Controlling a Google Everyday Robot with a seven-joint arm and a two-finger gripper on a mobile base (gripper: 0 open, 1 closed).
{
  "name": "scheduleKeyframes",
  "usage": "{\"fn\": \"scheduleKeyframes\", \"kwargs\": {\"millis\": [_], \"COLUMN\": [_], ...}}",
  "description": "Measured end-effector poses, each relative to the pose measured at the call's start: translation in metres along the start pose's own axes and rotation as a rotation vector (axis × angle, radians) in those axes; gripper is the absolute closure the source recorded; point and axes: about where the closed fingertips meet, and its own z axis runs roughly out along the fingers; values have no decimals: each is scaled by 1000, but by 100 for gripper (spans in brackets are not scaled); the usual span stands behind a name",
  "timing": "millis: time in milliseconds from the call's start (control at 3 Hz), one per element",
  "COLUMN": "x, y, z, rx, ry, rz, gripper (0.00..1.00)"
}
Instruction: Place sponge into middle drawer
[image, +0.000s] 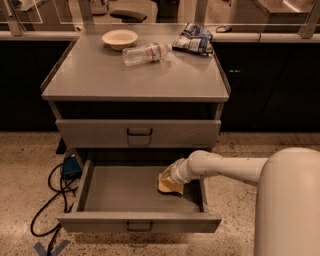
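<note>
The middle drawer (100, 222) of the grey cabinet is pulled out, and its dark handle faces me at the bottom. My white arm reaches in from the right. My gripper (172, 180) is inside the drawer at its right-centre, low over the floor. It is opening around the pale yellow sponge (169, 187), whose lower edge is at or just above the drawer floor. The wrist hides most of the gripper.
A like grey drawer front (90, 134) above is shut. On the cabinet top lie a cream bowl (119, 38), a plastic bottle (145, 53) on its side and a blue-white snack bag (194, 38). A blue box with black cables (71, 166) lies on the floor to the left.
</note>
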Motion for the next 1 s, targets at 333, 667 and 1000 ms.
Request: {"fn": "scheduleKeyframes", "kwargs": {"millis": [333,667,1000], "x": [0,0,0], "y": [0,0,0], "z": [0,0,0], "rx": [0,0,0], "ry": [0,0,0], "rz": [0,0,0], "gripper": [34,11,0]}}
